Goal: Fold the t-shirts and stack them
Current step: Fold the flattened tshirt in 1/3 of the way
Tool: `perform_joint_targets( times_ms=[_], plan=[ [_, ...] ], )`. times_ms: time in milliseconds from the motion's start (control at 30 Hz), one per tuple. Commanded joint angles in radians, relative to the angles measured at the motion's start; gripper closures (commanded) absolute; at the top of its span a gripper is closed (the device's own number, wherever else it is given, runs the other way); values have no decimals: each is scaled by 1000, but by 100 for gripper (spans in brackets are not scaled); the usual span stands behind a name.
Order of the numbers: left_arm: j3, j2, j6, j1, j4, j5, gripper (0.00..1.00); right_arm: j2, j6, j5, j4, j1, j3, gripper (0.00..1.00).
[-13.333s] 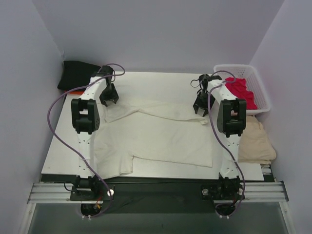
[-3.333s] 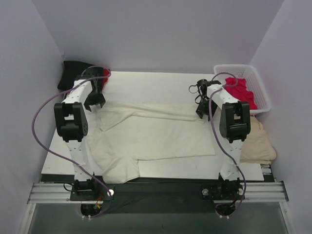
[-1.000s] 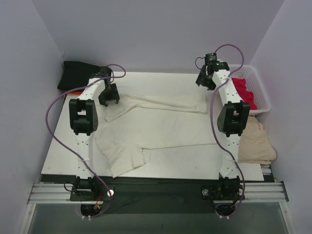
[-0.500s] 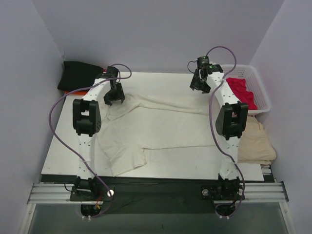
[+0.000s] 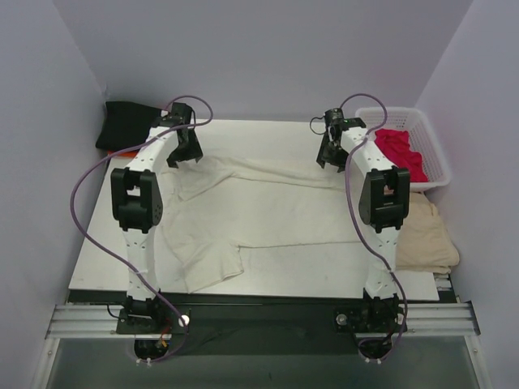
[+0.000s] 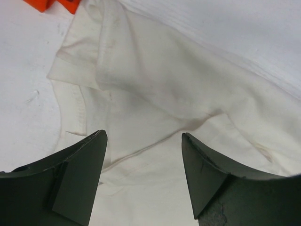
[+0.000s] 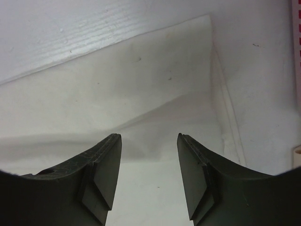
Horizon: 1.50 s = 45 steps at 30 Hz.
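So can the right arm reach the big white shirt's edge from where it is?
Probably yes. The right gripper hangs open over the cream-white shirt, near its far right corner, and nothing lies between them. The basket sits off to the side, out of the way.

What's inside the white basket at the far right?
A crumpled red shirt lies in the white basket, filling most of it. Whether anything is underneath cannot be seen, because the cloth covers the basket's bottom.

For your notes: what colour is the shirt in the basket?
Crimson shirt, clearest in the top external view.
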<state>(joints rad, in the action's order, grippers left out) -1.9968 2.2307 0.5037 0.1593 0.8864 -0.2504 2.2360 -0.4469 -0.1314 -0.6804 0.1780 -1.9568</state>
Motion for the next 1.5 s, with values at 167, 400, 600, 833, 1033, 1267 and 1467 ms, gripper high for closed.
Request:
perform_joint_targets(
  times_ms=[167,400,600,833,1033,1267,1467],
  plan=[
    [-88,53,6,8,13,154,25,-87,-7,-39,-39,-2,29,50],
    [-105,118,21,17,3,194,28,-84,-7,-39,-42,-2,36,50],
    [-114,145,30,23,-14,218,30,-78,-6,-39,-48,-2,35,50],
    [-122,136,41,25,-17,229,32,-72,-4,-40,-53,-2,35,51],
    [-135,142,42,34,-14,246,37,-65,-6,-45,-57,-3,38,51],
    [-143,165,38,48,-4,246,51,-65,-10,-47,-59,-3,42,52],
    [-145,175,30,48,3,240,54,-68,-16,-51,-59,-2,49,52]
  ],
)
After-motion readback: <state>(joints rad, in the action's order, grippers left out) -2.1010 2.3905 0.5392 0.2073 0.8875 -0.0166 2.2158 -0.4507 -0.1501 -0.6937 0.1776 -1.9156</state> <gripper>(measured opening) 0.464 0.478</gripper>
